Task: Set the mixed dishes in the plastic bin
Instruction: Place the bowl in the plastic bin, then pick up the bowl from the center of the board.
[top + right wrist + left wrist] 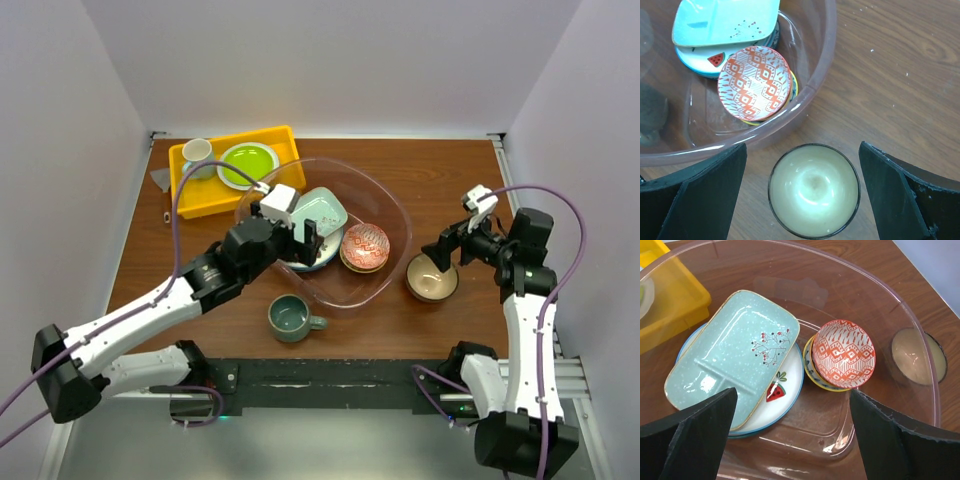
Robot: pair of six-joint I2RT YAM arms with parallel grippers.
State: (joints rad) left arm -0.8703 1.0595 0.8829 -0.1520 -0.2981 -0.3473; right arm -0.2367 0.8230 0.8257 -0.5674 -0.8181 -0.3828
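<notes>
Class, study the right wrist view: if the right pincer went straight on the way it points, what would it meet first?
Probably the cream bowl, centred ahead of the open right pincer, just outside the plastic bin.

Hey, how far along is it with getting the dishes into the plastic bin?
Done: the divided tray, lying on a white plate, and the red-patterned bowl, stacked on a yellow-rimmed bowl, are in the bin. In hand: nothing; the left fingers are open above the bin, the right fingers open over the cream-inside bowl on the table. Left: that bowl and the grey-green mug, both outside the bin.
</notes>
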